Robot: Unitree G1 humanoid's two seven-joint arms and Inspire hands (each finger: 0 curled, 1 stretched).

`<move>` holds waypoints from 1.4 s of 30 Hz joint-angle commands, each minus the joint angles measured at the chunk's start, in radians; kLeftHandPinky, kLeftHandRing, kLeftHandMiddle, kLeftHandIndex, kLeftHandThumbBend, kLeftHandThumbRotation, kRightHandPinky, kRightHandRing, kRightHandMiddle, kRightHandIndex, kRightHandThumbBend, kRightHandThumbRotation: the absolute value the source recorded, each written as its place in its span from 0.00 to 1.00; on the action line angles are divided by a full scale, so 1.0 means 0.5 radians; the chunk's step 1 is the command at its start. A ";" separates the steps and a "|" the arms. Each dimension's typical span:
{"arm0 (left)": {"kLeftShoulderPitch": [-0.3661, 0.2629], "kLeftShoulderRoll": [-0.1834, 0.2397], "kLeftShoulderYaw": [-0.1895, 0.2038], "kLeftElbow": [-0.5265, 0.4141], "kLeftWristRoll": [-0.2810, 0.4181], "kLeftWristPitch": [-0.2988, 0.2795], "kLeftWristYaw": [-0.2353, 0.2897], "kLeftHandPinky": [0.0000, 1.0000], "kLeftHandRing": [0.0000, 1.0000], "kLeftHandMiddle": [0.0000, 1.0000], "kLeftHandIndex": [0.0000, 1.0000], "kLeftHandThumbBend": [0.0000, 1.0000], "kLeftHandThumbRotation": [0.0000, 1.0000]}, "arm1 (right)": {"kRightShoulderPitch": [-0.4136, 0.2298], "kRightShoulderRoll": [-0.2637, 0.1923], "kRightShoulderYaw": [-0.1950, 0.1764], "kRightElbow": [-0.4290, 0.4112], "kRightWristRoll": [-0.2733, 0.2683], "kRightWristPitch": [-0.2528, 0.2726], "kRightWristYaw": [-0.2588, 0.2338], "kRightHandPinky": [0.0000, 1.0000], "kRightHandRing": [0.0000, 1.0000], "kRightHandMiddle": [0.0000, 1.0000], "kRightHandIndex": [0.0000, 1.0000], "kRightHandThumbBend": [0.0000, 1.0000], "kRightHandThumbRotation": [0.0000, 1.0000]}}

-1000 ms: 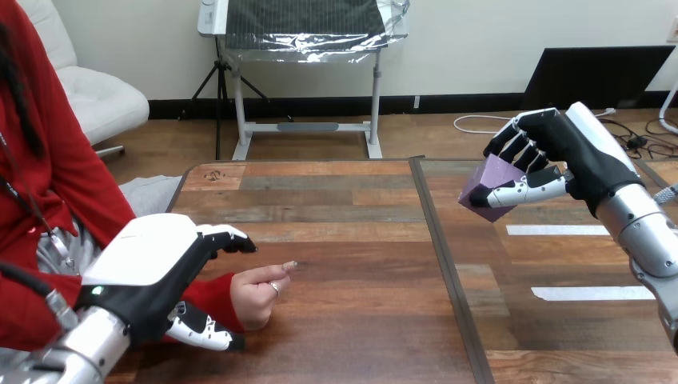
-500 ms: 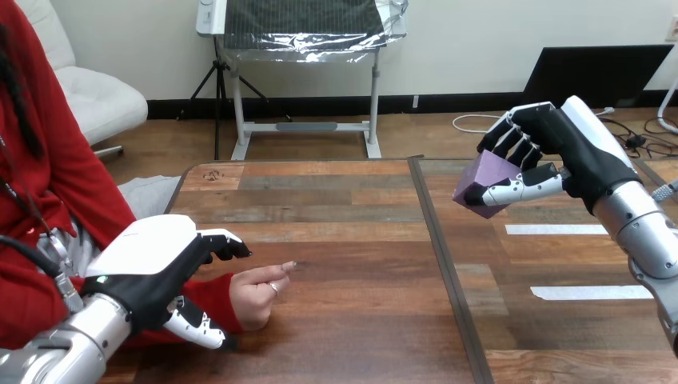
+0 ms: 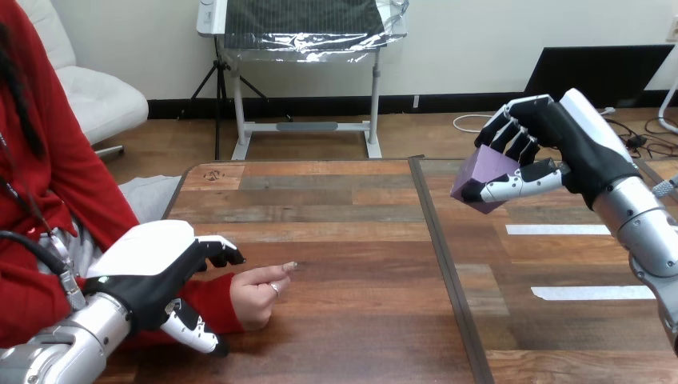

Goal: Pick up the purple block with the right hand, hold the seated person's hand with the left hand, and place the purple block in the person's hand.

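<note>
Purple block [image 3: 477, 179] in right hand [image 3: 562, 142], above wooden table [image 3: 336, 200]

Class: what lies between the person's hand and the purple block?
In the head view, only bare wooden table, crossed by its dark seam, separates the person's hand from the purple block in the right hand.

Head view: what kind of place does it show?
Probably a robot test bench, not a home: a wooden table marked with white tape strips, a person's hand resting on it, and the robot's right hand holding a purple block above it.
</note>
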 commanded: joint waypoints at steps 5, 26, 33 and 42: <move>-0.193 0.054 -0.055 0.066 0.050 0.080 0.043 0.71 0.78 0.80 0.78 1.00 0.14 | -0.030 -0.068 -0.100 -0.179 0.079 -0.017 0.018 0.28 0.32 0.39 0.44 0.82 0.00; -0.317 0.064 -0.181 0.266 0.097 0.156 0.059 0.74 0.80 0.81 0.78 0.97 0.14 | -0.008 -0.062 -0.137 -0.227 0.094 0.007 0.056 0.29 0.32 0.39 0.44 0.81 0.00; -0.344 0.064 -0.223 0.295 0.094 0.190 0.037 0.73 0.80 0.81 0.79 0.94 0.16 | -0.007 -0.056 -0.151 -0.230 0.096 0.002 0.064 0.29 0.33 0.39 0.44 0.81 0.00; -0.357 0.055 -0.261 0.325 0.063 0.191 0.045 0.68 0.77 0.79 0.76 0.91 0.14 | -0.012 -0.059 -0.151 -0.224 0.086 -0.013 0.064 0.29 0.33 0.39 0.44 0.81 0.00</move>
